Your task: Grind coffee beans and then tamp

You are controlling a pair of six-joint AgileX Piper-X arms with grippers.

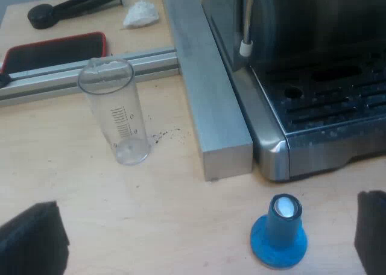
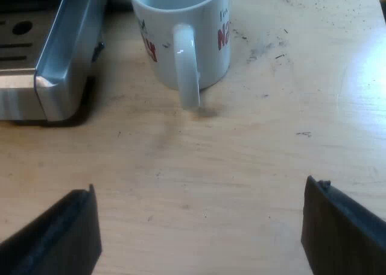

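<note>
The left tool [image 1: 199,242] hangs released near the blue tamper [image 1: 278,233], upright beside the machine [image 1: 313,106] for easy pickup; the right tool [image 2: 199,227], released, faces the mug [image 2: 181,34].

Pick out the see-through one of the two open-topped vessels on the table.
The measuring glass, upright by the metal bar: clear, with printed scale marks, no handle. The mug is opaque white with red lettering and a handle.

My left gripper [image 1: 199,236] has two blocky, matte black fingers [image 1: 33,239]; my right gripper [image 2: 202,227] has black, slant-topped fingers [image 2: 344,230].
</note>
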